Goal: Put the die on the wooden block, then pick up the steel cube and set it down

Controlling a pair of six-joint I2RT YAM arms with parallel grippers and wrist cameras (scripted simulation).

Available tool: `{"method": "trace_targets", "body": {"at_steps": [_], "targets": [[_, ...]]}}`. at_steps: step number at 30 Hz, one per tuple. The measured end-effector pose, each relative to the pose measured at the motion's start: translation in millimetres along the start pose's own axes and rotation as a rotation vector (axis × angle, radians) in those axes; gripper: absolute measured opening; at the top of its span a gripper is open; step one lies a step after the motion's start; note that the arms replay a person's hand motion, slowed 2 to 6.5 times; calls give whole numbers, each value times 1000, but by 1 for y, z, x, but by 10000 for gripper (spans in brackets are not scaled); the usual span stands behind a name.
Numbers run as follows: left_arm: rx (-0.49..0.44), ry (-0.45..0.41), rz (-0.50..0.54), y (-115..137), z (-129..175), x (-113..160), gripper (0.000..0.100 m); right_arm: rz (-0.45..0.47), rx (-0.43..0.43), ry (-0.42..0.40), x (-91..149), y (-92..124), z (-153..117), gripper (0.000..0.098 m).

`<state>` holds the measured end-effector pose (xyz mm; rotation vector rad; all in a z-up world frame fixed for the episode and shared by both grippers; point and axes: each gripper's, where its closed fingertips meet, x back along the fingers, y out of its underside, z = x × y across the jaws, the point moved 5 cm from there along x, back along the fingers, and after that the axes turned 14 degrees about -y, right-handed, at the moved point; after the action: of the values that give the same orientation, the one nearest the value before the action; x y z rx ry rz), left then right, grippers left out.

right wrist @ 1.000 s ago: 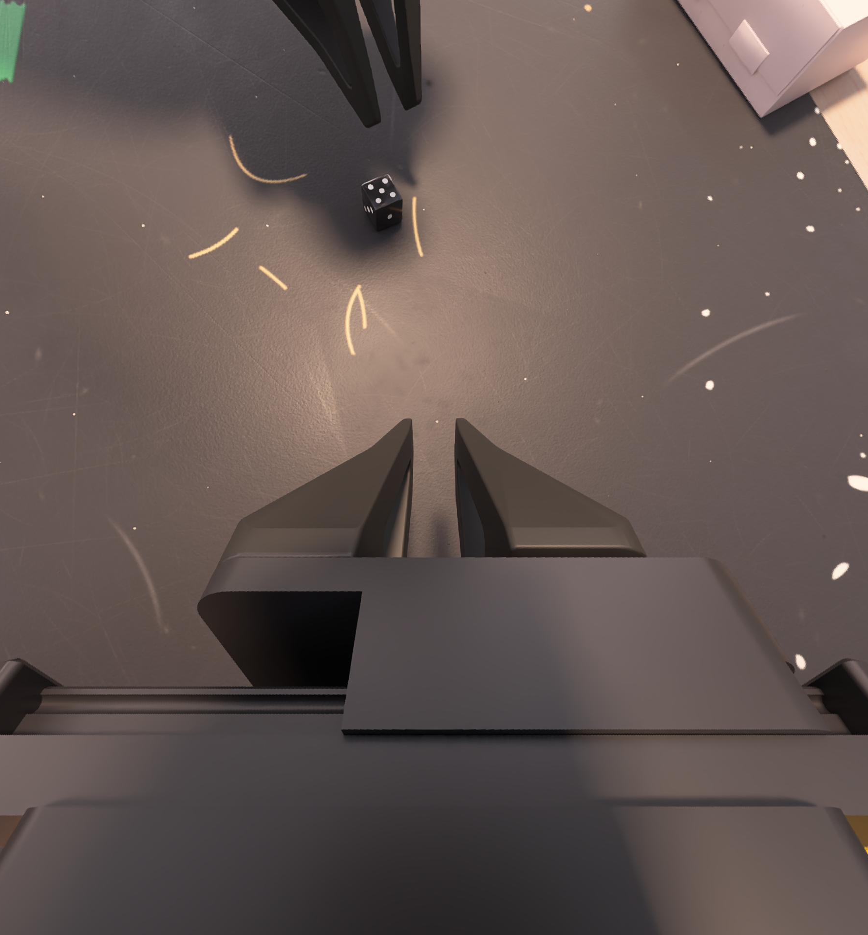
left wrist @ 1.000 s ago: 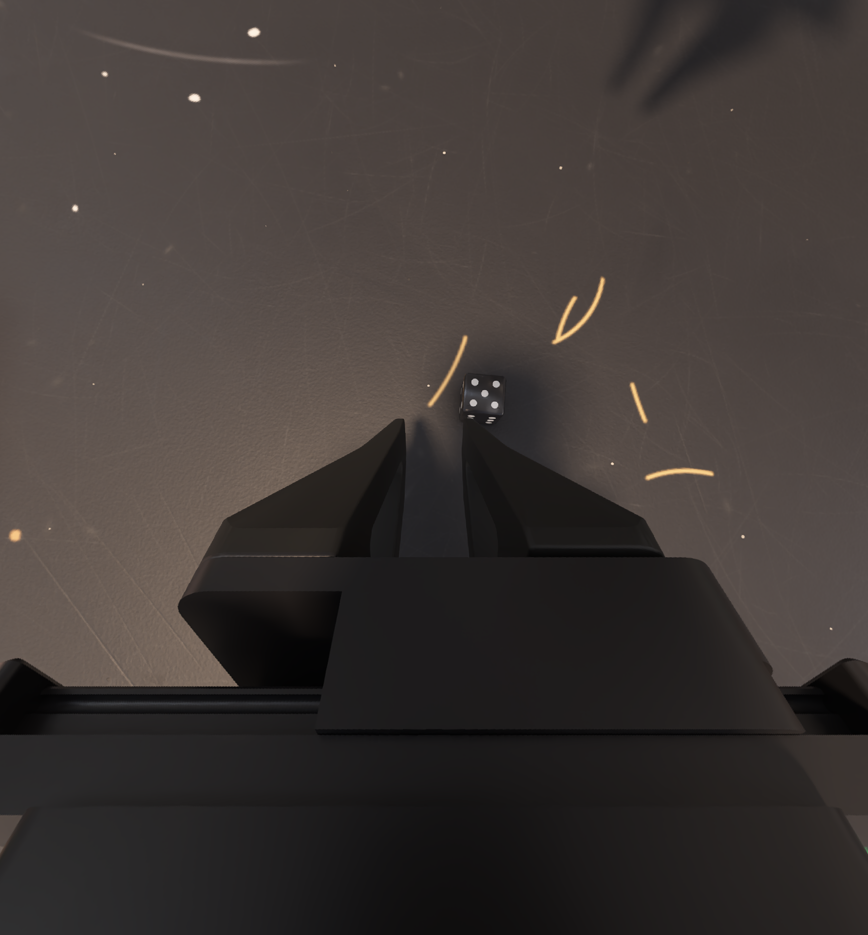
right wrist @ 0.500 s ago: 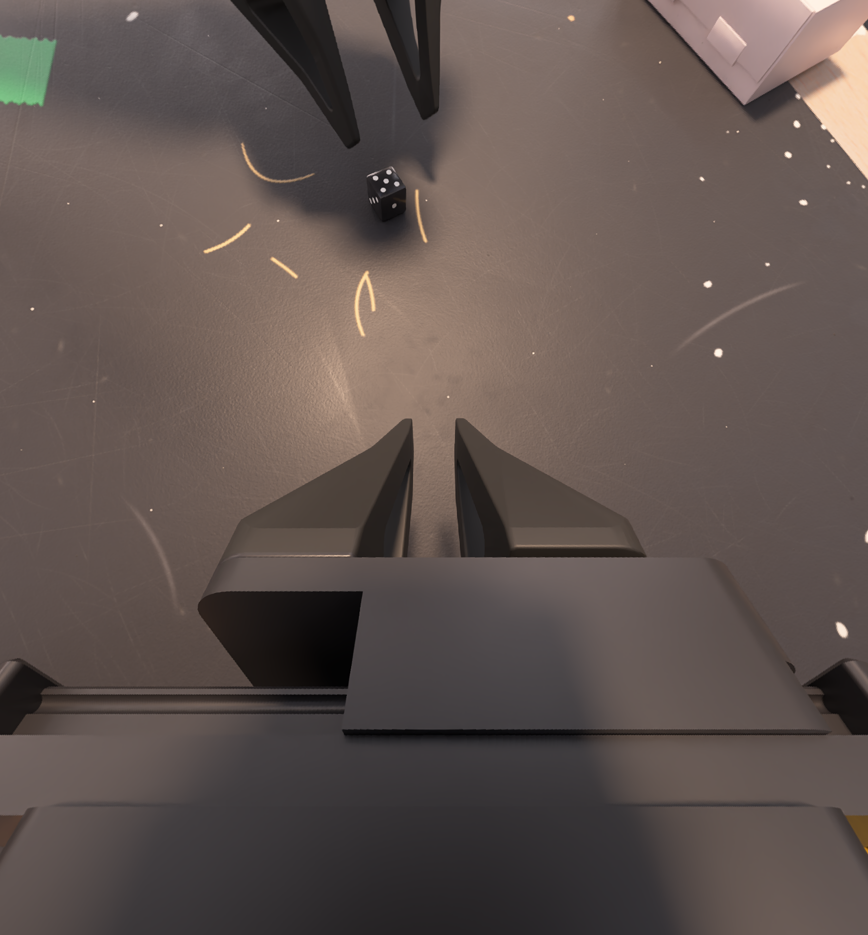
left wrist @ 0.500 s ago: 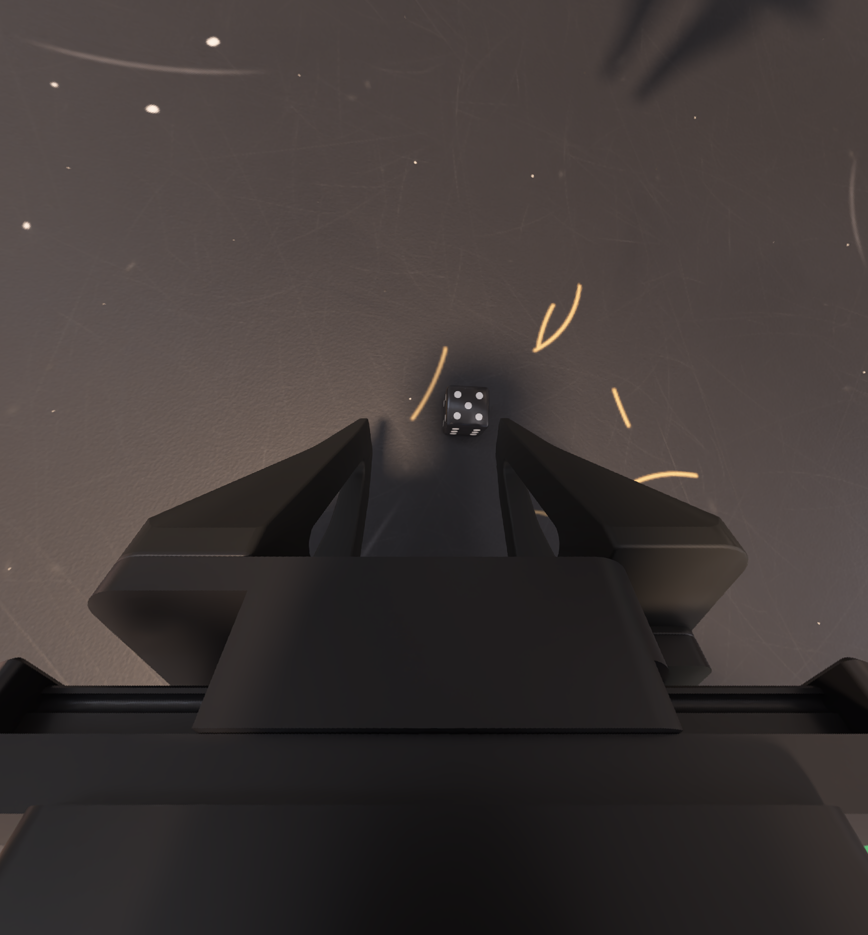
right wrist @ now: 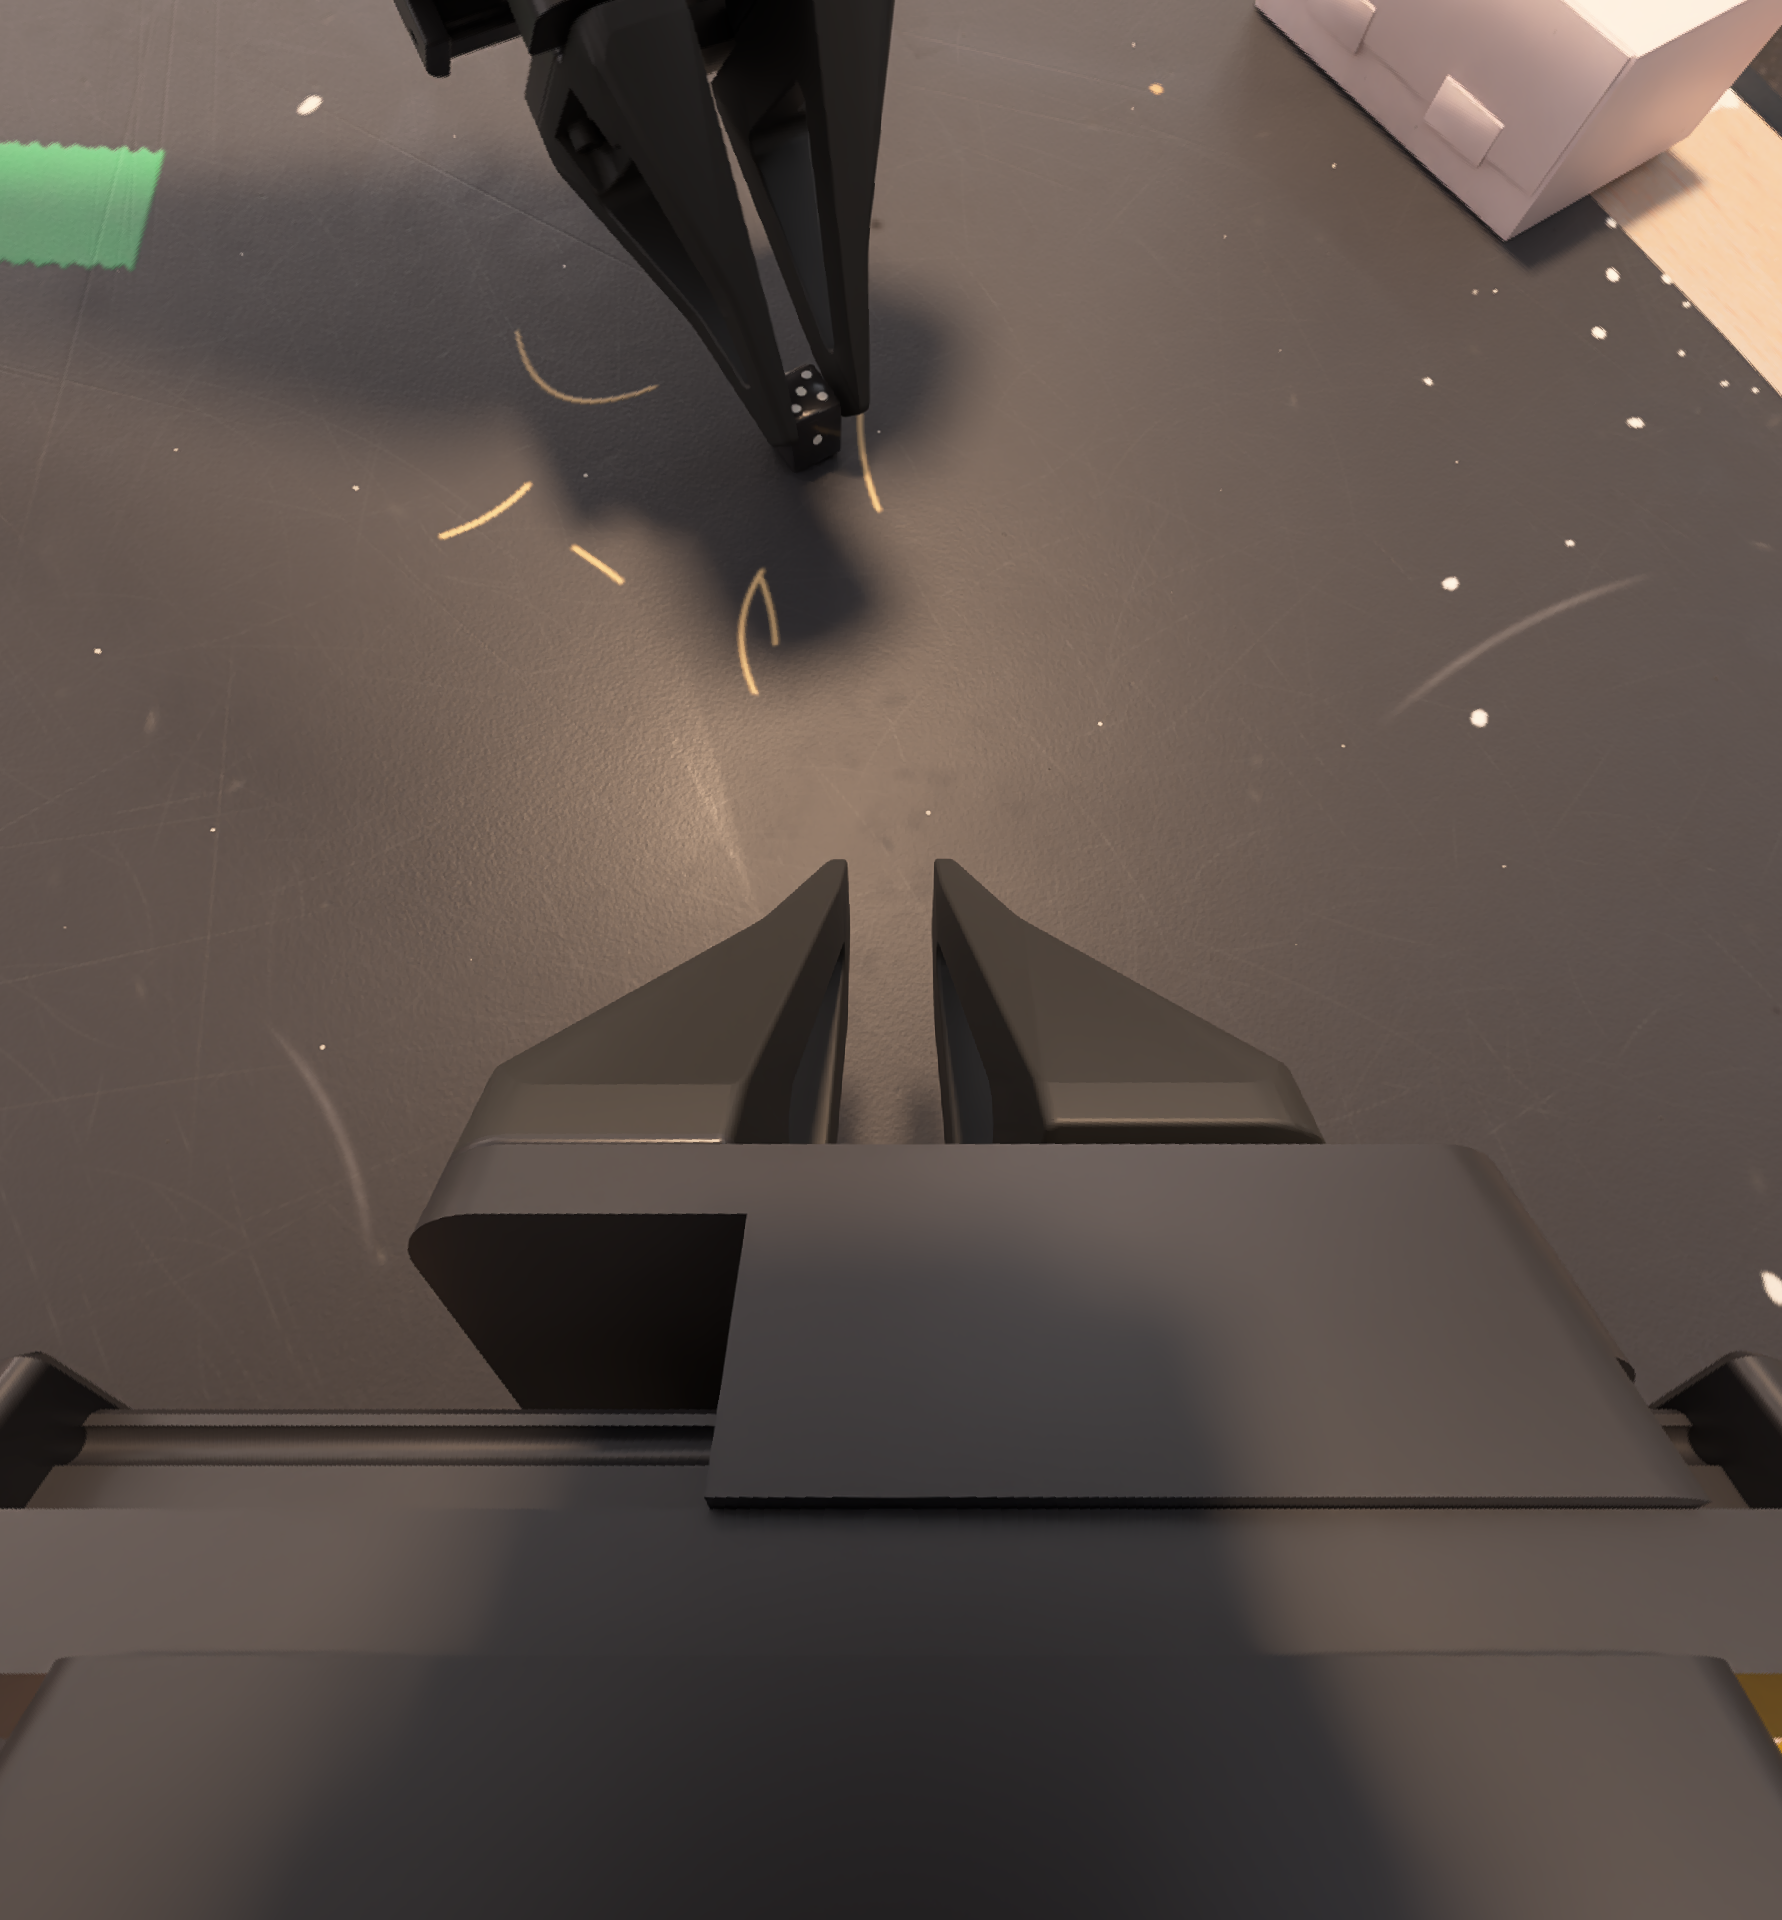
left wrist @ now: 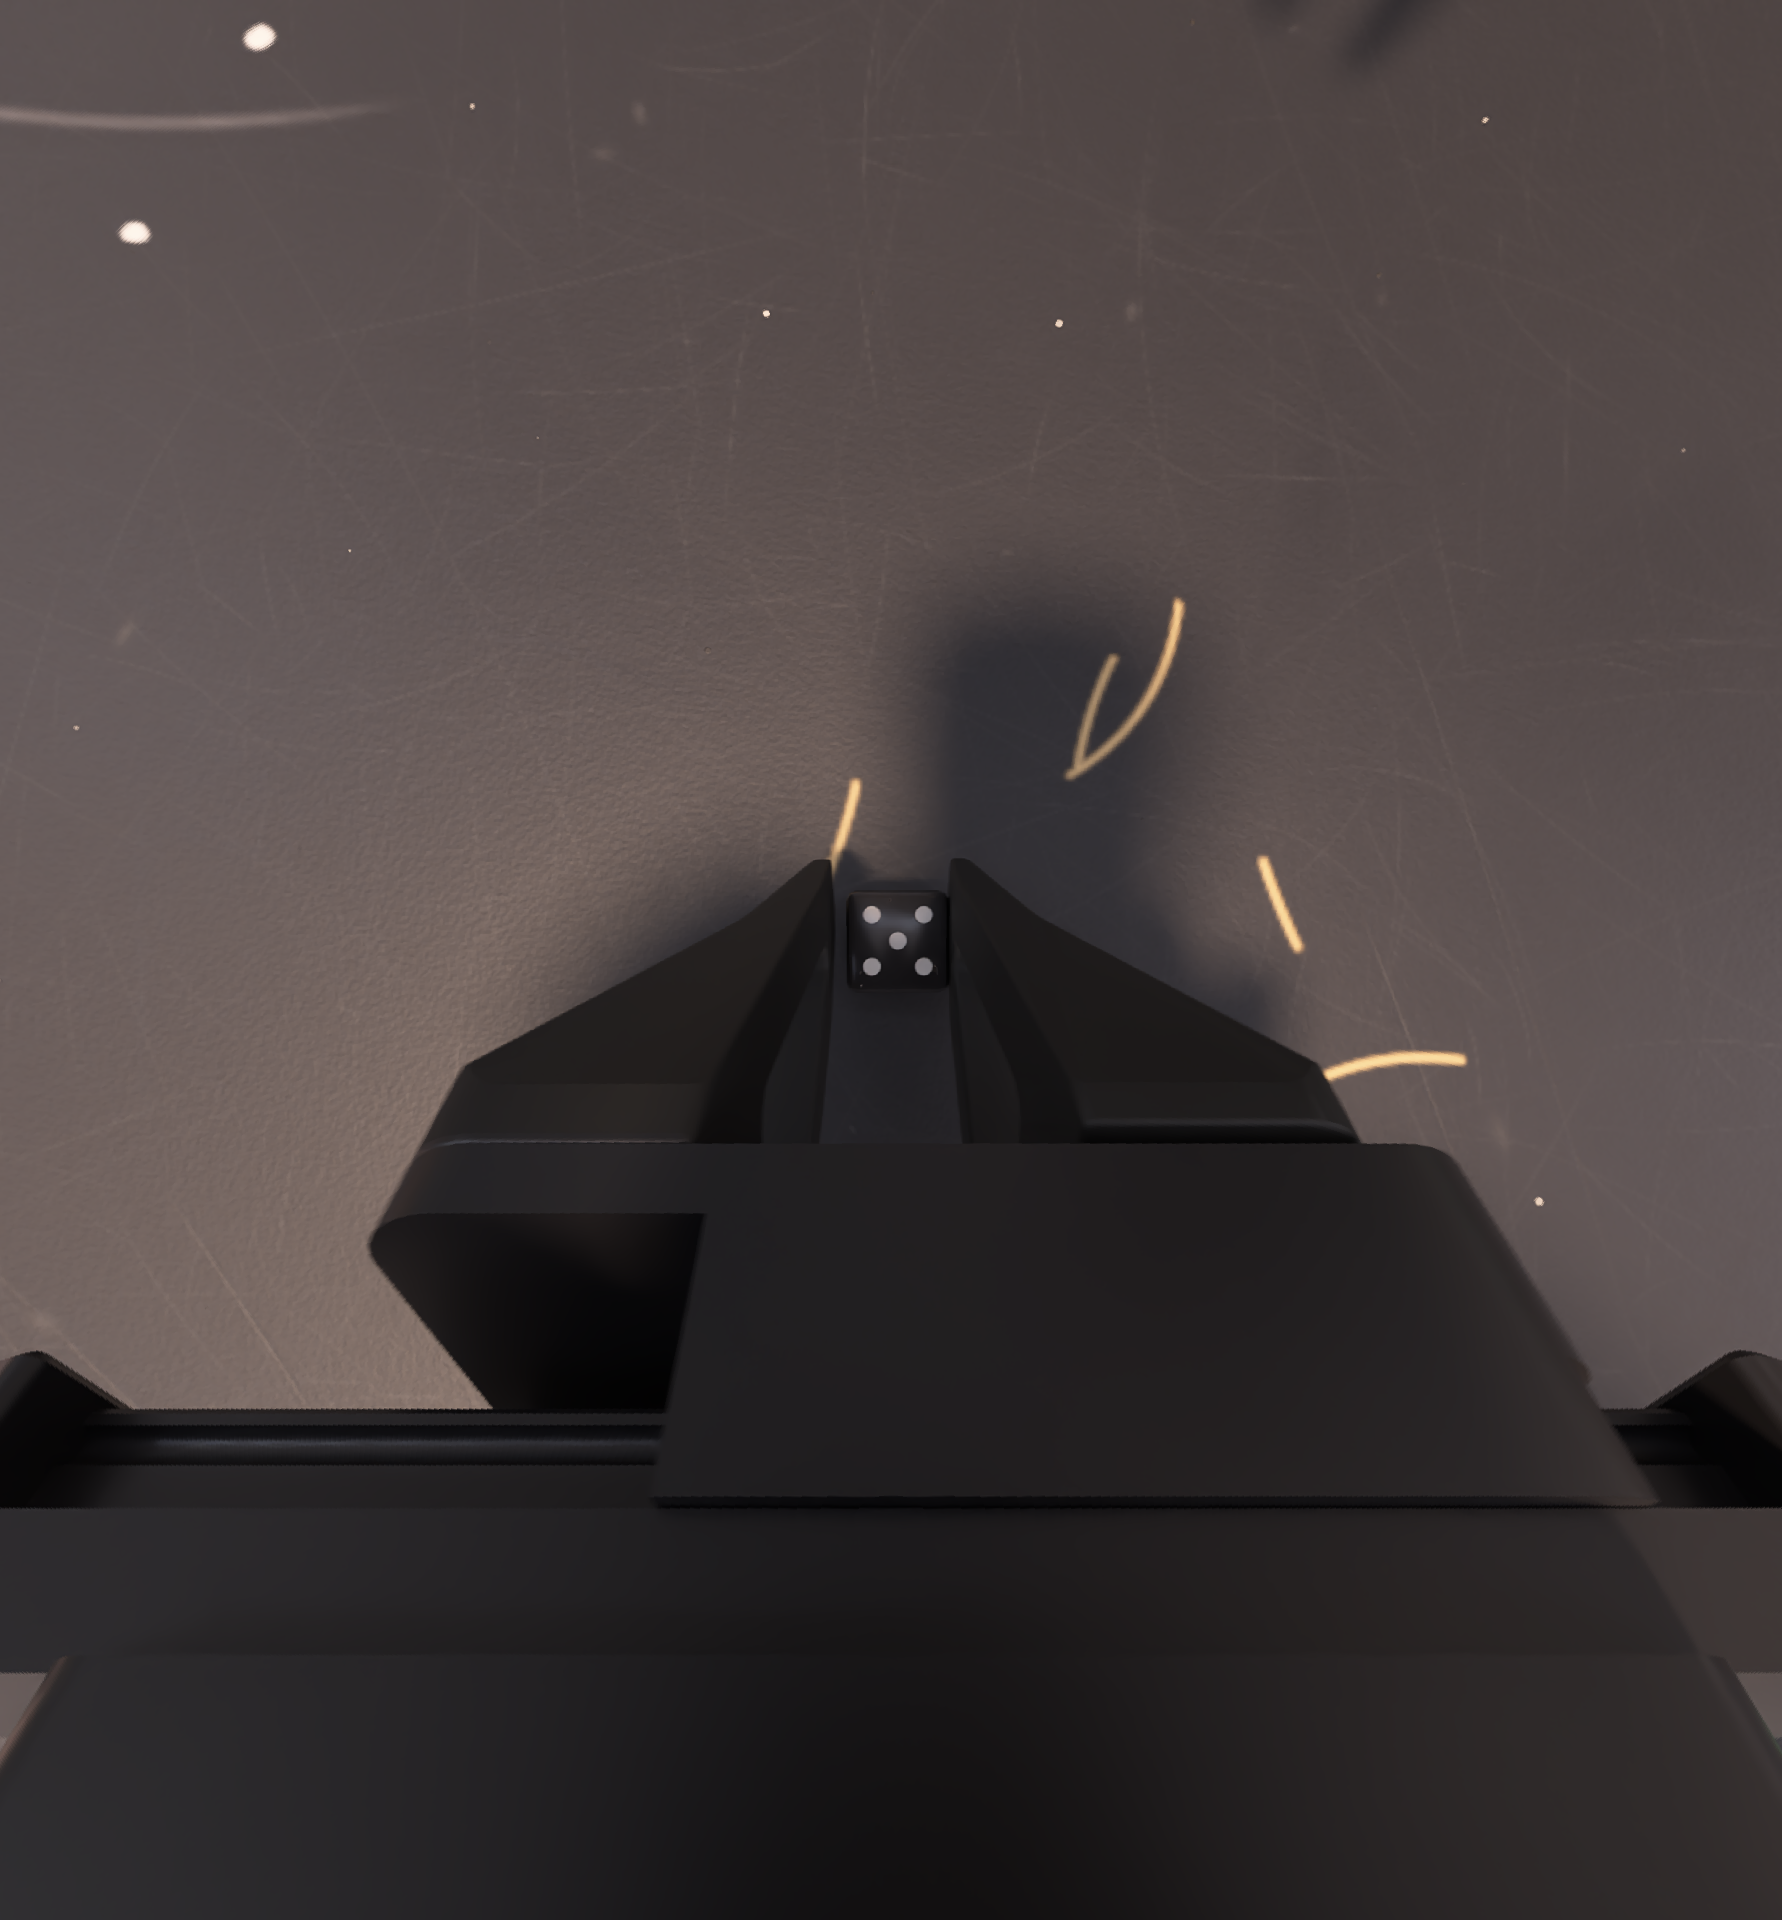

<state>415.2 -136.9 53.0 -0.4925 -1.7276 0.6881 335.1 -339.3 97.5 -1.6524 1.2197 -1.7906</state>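
Between the left claw (left wrist: 890,904) fingers sits the die (left wrist: 896,941), five-pip face toward the cam, down on the dark table (left wrist: 451,623). Half a sec ago those fingers stood wide w/ the die ahead of the tips; now they've come in on both sides of it, so the left claw looks clamped on the die. Grasp seems made; lift comes next. Right claw (right wrist: 890,883) hangs well back, fingers nearly together, holding nothing. Wooden block & steel cube: neither in view. White box (right wrist: 1552,94) sits far right.
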Motion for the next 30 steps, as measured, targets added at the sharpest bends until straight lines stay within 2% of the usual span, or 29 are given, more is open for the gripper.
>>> {"method": "trace_targets", "body": {"at_steps": [1, 9, 20, 25, 30], "targets": [[-3, -5, -4, 0, 0, 0, 155, 2, 0, -1, 0, 0, 0, 135], [0, -28, -44, -3, 1, 0, 156, 12, -1, 0, 1, 2, -1, 134], [0, -58, -28, -2, 4, 2, 157, 45, -1, 9, 5, 3, -1, 129], [13, -69, -3, -6, 6, 11, 157, 57, 0, 12, 7, 4, -2, 127], [23, -108, 48, -17, 5, 32, 157, 58, -3, 10, 6, 5, 0, 126]]}}
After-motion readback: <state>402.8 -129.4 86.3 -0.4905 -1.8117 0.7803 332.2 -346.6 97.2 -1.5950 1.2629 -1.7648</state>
